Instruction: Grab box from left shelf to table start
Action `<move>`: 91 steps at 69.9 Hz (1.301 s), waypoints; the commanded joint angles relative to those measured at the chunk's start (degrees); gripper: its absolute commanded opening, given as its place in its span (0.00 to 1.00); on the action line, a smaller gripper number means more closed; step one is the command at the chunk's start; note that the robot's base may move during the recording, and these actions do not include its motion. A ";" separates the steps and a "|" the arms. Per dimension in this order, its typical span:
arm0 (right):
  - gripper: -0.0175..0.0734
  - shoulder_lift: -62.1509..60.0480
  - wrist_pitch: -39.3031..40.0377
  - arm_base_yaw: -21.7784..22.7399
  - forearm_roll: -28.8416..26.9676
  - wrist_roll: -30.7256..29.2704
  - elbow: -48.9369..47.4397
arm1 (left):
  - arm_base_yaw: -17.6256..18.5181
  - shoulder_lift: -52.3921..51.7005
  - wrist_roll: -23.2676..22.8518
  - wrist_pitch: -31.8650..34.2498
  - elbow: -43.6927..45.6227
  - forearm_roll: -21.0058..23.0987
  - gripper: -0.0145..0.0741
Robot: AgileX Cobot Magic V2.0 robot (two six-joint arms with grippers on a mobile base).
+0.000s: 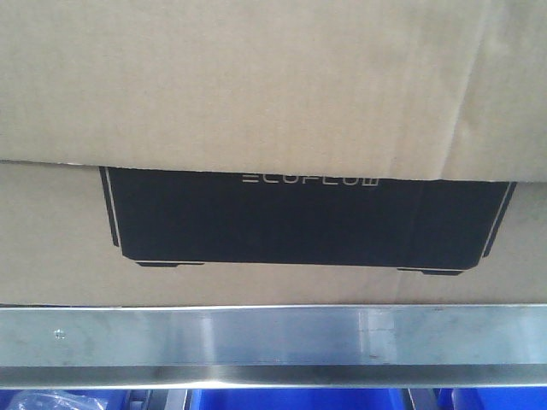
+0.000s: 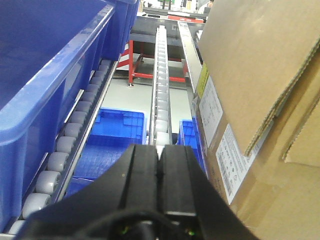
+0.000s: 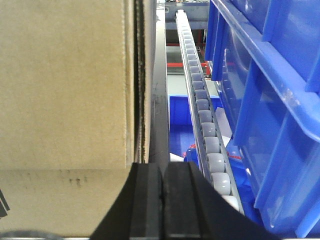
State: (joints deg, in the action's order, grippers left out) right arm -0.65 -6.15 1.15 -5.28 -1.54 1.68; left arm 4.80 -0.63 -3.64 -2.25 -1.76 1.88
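The brown cardboard box with a black ECOFLOW panel fills the front view and sits on the shelf behind its brushed silver front rail. An open flap hangs over the top of the panel. My left gripper is shut and empty, just left of the box's labelled side. My right gripper is shut and empty, just right of the box's other side. I cannot tell whether either gripper touches the box. The table is out of view.
Large blue bins flank the box on the left and on the right. Grey roller tracks run back along the shelf. More blue bins sit on the level below.
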 commanded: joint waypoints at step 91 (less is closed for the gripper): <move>0.26 -0.74 5.27 -0.26 0.07 0.06 -0.97 | 8.52 27.84 0.73 -21.55 48.41 3.34 0.56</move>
State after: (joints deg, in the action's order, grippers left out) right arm -0.65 -6.15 1.15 -5.28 -1.54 1.68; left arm 11.41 21.91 -3.18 -23.80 41.06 5.00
